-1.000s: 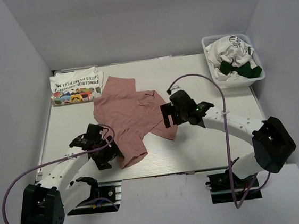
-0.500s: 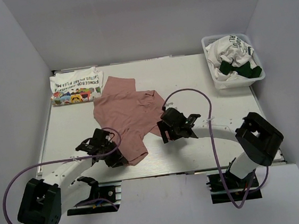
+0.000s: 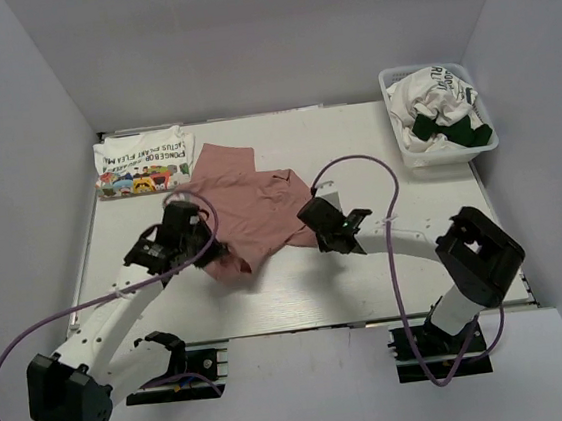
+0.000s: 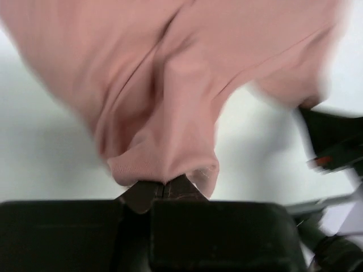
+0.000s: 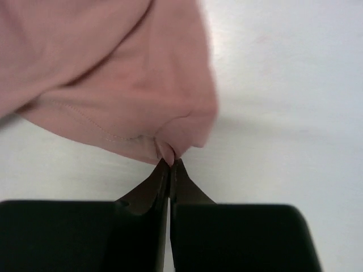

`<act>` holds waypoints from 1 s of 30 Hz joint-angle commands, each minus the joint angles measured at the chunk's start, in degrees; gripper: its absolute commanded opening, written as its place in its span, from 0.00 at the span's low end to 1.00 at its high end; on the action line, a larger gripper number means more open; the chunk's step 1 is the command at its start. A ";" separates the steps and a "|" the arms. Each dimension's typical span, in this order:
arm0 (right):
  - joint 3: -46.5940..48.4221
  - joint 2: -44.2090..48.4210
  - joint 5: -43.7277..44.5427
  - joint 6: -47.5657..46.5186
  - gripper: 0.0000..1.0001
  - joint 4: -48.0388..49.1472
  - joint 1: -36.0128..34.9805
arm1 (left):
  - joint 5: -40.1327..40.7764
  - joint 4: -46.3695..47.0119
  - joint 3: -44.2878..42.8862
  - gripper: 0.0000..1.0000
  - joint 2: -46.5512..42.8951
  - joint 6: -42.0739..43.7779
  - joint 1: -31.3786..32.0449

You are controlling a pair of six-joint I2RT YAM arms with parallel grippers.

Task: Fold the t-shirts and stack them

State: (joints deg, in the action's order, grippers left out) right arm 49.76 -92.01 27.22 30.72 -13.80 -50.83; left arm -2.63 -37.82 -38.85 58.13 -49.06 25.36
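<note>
Left gripper point(image 4: 164, 190) and right gripper point(image 5: 169, 165) clench the soft dusty-pink cotton t-shirt point(image 3: 250, 199) at its seven and four o'clock edges, likely to spread it flat.

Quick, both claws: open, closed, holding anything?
Left claw: closed, gripping a bunched edge of the pink t-shirt.
Right claw: closed, pinching the same shirt's hem.

The dusty-pink t-shirt point(image 4: 170, 85) is being shown blurred and cut off at twelve o'clock in the left wrist view.
</note>
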 commanded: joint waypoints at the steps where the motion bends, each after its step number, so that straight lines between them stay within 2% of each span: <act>1: 6.48 8.14 13.62 1.36 0.00 -7.02 2.22 | 11.23 -2.51 -14.45 0.00 -2.93 2.47 0.21; 6: 11.23 19.66 22.15 -0.92 0.00 -5.98 6.44 | 16.78 -1.90 -27.48 0.00 -1.72 6.07 -0.93; 9: 15.36 25.55 23.49 -5.39 0.00 -2.39 8.03 | 23.10 -5.15 -38.38 0.00 0.84 8.09 -0.93; 11: 17.82 30.27 22.88 -13.56 0.00 1.66 8.55 | 26.97 -6.39 -46.55 0.00 2.95 9.33 -0.93; 14: 22.65 33.90 20.68 -26.81 0.00 6.50 8.29 | 28.21 -6.91 -56.31 0.00 3.48 13.28 -0.93; 21: 35.93 42.06 22.77 -36.87 0.00 5.63 8.29 | 32.24 -5.51 -74.67 0.00 1.64 22.51 -0.93; 25: 39.27 44.81 31.73 -44.84 0.00 11.83 8.11 | 37.08 -6.29 -79.97 0.00 -0.38 25.15 -0.93; 26: 39.45 44.64 36.36 -47.39 0.00 12.83 8.20 | 38.13 -6.82 -80.67 0.00 -1.25 25.15 -0.32; 30: 38.49 46.13 42.73 -54.77 0.00 18.54 7.85 | 43.49 -8.31 -77.71 0.00 -3.46 23.66 -0.32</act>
State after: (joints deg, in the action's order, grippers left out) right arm 88.29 -45.30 60.73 -14.50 -2.31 -42.50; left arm 34.81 -43.70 -118.48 54.46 -26.17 24.93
